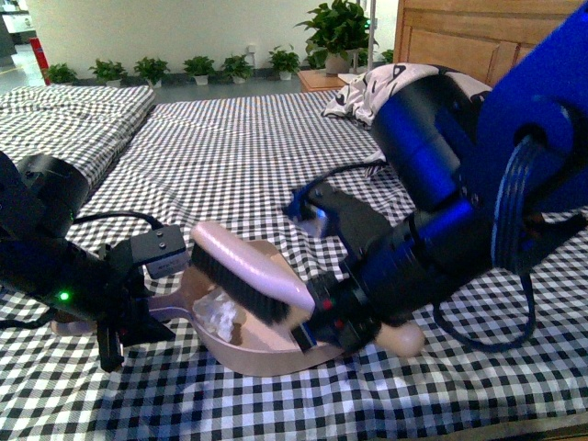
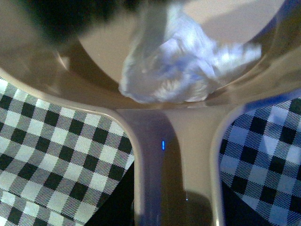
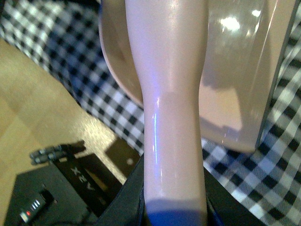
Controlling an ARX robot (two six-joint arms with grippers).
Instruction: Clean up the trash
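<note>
The trash, a crumpled white paper wad (image 1: pixel 220 317) (image 2: pixel 181 66), lies inside the lilac dustpan (image 1: pixel 266 354) (image 2: pixel 99 52) against its back wall. My left gripper (image 1: pixel 138 308) (image 2: pixel 171 207) is shut on the dustpan handle (image 2: pixel 171 155) at the left of the pan. A lilac brush (image 1: pixel 248 271) with black bristles lies slanted over the pan, just above the wad. My right gripper (image 1: pixel 335 317) (image 3: pixel 174 207) is shut on the brush handle (image 3: pixel 174 108). The dustpan (image 3: pixel 235 84) rests on the checked bedcover (image 1: pixel 239 156).
A white pillow with black doodles (image 1: pixel 386 87) lies at the back right by the wooden headboard (image 1: pixel 459 37). A second checked bed (image 1: pixel 64 119) stands at the left. The bedcover's front edge (image 3: pixel 117 117) drops to wooden floor (image 3: pixel 42 108), where the robot's base (image 3: pixel 51 197) shows.
</note>
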